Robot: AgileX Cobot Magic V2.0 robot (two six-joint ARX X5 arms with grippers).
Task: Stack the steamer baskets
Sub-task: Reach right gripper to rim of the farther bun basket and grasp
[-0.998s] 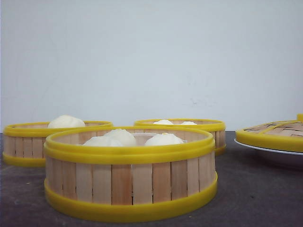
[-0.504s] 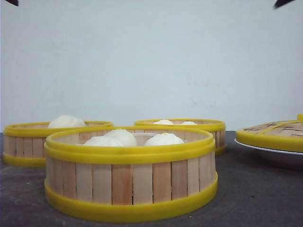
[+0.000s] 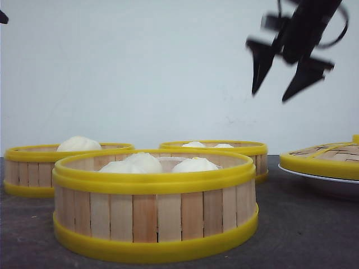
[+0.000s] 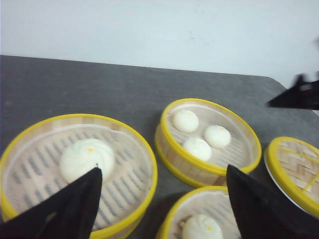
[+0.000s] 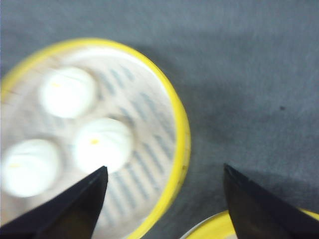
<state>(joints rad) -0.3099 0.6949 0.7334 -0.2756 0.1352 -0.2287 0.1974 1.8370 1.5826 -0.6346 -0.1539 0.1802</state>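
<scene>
Front view: your right end effector [image 3: 276, 96] hangs spread wide, empty, above three bun-filled steamer baskets [image 3: 155, 204] on the desk [image 3: 305, 224]; left end effector [image 4: 162, 199] likewise wide.

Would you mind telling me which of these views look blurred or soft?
Right wrist view: the steamer basket and its buns are smeared. Front view: the right gripper is motion-blurred, the baskets sharp. Left wrist view: mostly clear, only slightly soft.
</scene>
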